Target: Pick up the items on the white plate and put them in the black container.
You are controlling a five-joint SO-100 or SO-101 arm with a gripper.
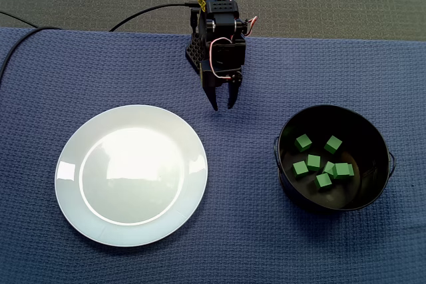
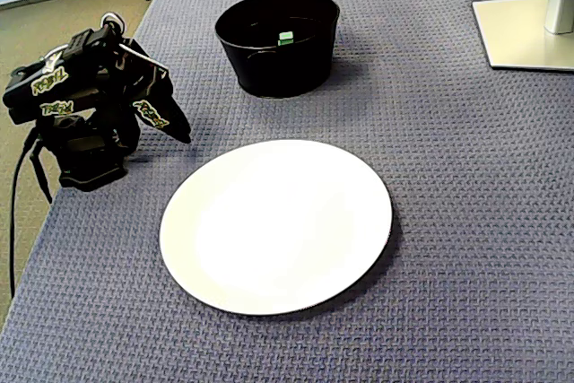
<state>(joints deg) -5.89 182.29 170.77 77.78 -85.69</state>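
I see my gripper (image 1: 223,104) parked behind the plate (image 1: 66,164), jaws slightly apart. The arm stickers (image 2: 47,84) are too blurry to read. Green cubes (image 1: 313,161) lie in the container (image 1: 285,174).

- The plate (image 1: 131,175) is lying on the cloth (image 1: 239,244), at the left in a fixed view.
- The container (image 1: 285,171) is sitting to its right, well apart, with the cubes (image 1: 313,161) lying inside (clustered near the middle).
- The arm (image 1: 219,31) is standing behind both, roughly between them, with its gripper (image 1: 223,104) hanging over the cloth.
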